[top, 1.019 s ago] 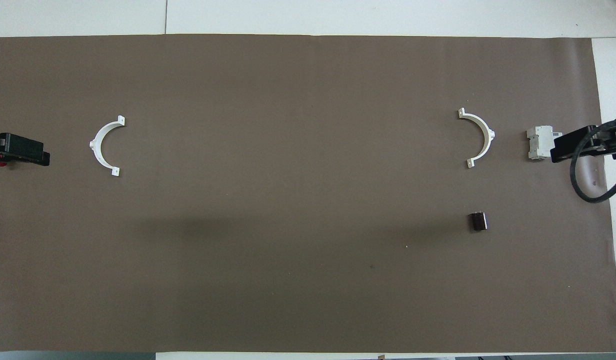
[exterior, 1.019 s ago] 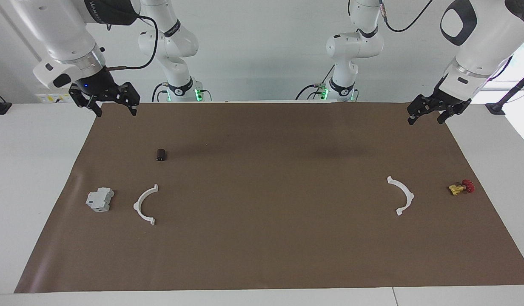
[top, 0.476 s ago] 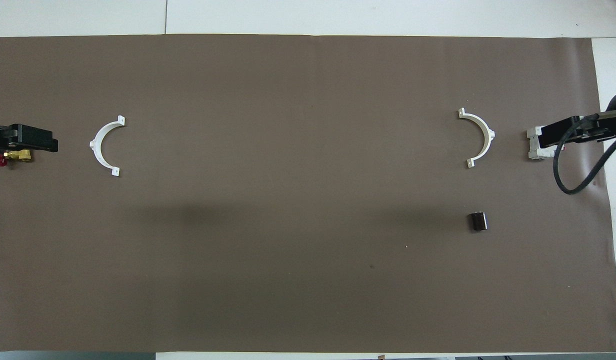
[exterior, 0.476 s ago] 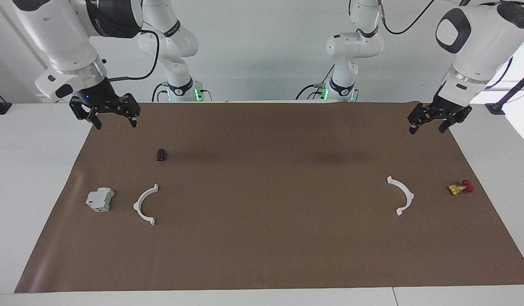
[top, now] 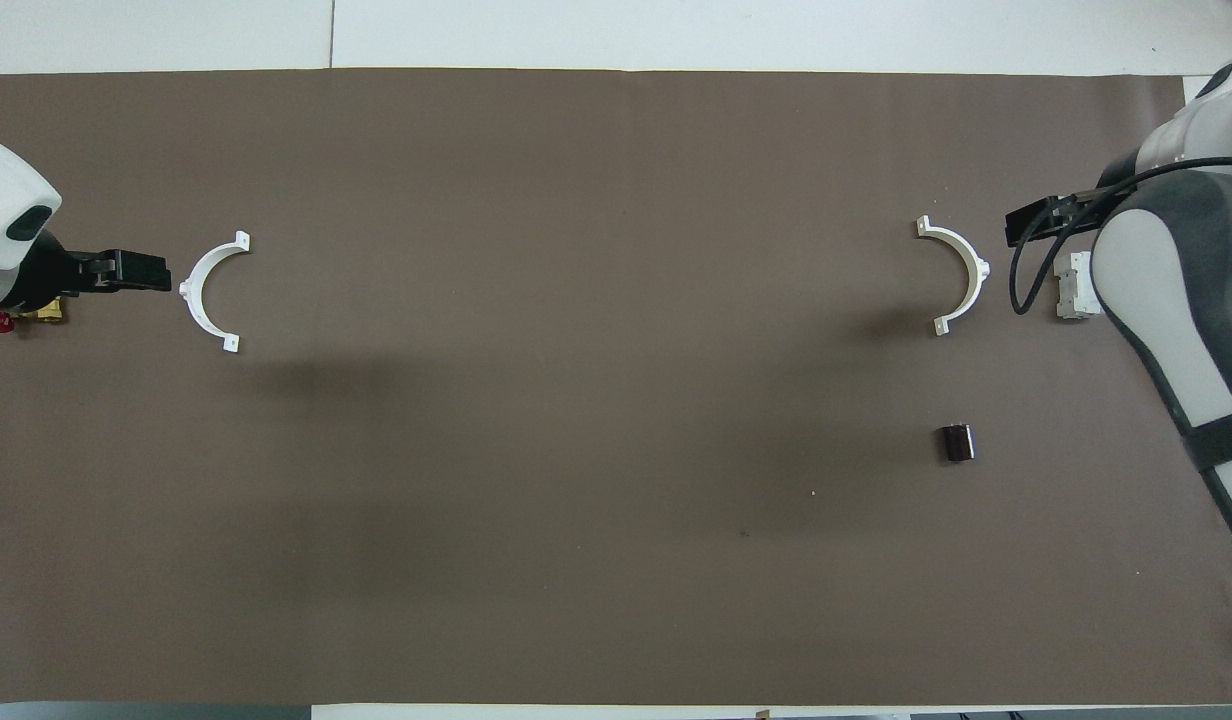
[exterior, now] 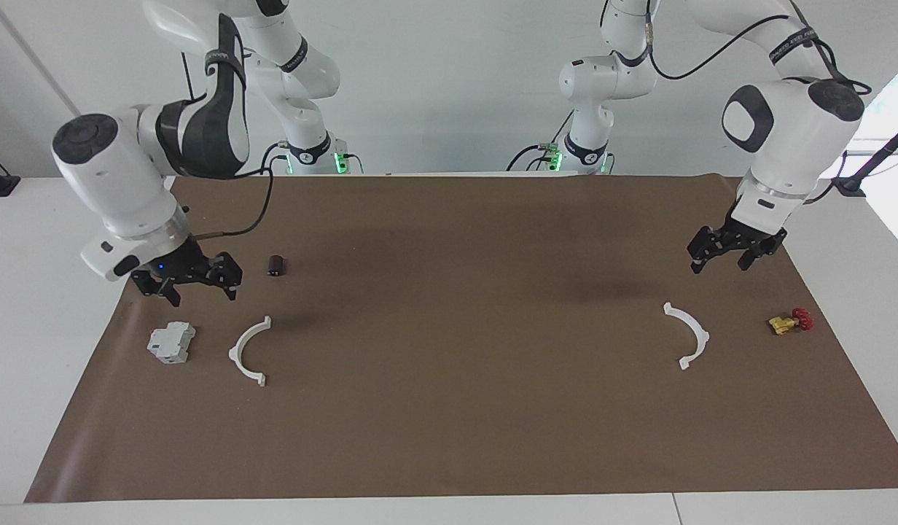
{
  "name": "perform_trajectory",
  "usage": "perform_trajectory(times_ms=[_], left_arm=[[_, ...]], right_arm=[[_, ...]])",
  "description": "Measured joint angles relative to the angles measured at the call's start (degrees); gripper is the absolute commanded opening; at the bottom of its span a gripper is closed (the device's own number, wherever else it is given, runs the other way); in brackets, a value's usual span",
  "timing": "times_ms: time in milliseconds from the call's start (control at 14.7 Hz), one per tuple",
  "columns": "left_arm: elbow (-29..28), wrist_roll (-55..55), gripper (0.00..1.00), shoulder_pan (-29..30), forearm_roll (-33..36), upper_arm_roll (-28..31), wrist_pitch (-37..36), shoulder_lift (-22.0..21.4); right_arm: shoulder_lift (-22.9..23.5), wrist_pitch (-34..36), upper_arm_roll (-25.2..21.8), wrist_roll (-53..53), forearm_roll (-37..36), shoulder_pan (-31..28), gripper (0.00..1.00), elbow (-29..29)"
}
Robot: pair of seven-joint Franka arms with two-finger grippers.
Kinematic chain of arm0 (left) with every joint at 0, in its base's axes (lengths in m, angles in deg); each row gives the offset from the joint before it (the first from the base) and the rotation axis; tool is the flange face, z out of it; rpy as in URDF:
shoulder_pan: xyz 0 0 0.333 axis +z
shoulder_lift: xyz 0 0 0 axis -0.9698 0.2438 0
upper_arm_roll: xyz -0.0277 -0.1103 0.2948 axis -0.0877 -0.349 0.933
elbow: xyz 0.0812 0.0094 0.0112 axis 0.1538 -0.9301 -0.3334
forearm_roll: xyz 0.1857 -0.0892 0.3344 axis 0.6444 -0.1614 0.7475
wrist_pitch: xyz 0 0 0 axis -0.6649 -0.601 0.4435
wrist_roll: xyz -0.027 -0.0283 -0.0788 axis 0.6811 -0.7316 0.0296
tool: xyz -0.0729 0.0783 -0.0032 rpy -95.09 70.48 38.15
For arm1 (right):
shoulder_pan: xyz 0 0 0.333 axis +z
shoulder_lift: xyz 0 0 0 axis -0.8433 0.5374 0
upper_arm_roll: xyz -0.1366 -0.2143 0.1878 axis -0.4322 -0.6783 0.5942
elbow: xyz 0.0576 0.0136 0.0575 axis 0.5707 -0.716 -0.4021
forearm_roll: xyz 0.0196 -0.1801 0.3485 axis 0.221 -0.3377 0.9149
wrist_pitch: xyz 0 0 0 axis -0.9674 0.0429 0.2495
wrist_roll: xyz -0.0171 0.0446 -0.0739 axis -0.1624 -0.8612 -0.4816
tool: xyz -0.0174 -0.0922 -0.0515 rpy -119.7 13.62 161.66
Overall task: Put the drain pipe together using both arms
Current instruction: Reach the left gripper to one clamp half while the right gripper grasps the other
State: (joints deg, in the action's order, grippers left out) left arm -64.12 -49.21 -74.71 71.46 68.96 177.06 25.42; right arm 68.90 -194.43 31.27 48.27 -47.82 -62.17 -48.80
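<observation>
So, count: two arms, two claws, two white arc halves of the drain pipe, one dark cylinder, one grey block, one yellow-and-red valve, one brown mat on the worktop (exterior: 26,306).

Nearest the robots: dark cylinder (exterior: 276,265), alone on the mat (exterior: 449,437) toward the right arm's end.

Right claw (exterior: 188,286) hangs in the air over the mat near the grey block, fingers apart, nothing in them. Left claw (exterior: 726,255) hangs over the mat at the left arm's end, above the strip between its arc and the valve, fingers apart too, holding nothing.

Farther out, roughly one row across the mat:
- grey block (exterior: 171,343) close to the mat edge at the right arm's end
- right-side arc (exterior: 246,353) just beside the block, lying flat, open side toward the mat centre
- left-side arc (exterior: 693,334) well apart from the first, lying flat, open side also toward centre
- valve (exterior: 790,321) near the mat edge at the left arm's end

Both arcs untouched – not joined, almost the whole mat width between them.

Room: the mat's middle between the arcs is bare, and so is the wide band from the arcs out to the edge farthest from the robots. Both mat ends sit close to the outer objects – white worktop shows past each edge.
</observation>
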Motion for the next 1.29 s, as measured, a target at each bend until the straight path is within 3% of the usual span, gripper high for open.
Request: perform_trajectory(times_ms=[340,680,1087,1291], left_arm=[[-0.27,-0.89,0.98,1.2,0.0,0.02,10.93,9.26],[-0.23,-2.68,0.91,2.79,0.0,0.01,14.13,14.46],[0.0,-6.75,0.88,5.53,0.0,0.0,14.32,16.99],[0.02,-7.71,0.88,5.59,0.0,-0.35,14.35,16.99]], right_arm=[[2.69,-9.32,-0.04,-2.57,0.01,-0.19,0.99,-7.87],[7.53,-13.97,-0.14,-7.65,0.04,-2.03,0.81,-8.15],[8.45,-15.4,0.03,-7.7,2.62,-1.83,0.78,-7.77],[9.54,-17.21,0.05,-8.05,2.66,-1.76,0.69,-7.58]])
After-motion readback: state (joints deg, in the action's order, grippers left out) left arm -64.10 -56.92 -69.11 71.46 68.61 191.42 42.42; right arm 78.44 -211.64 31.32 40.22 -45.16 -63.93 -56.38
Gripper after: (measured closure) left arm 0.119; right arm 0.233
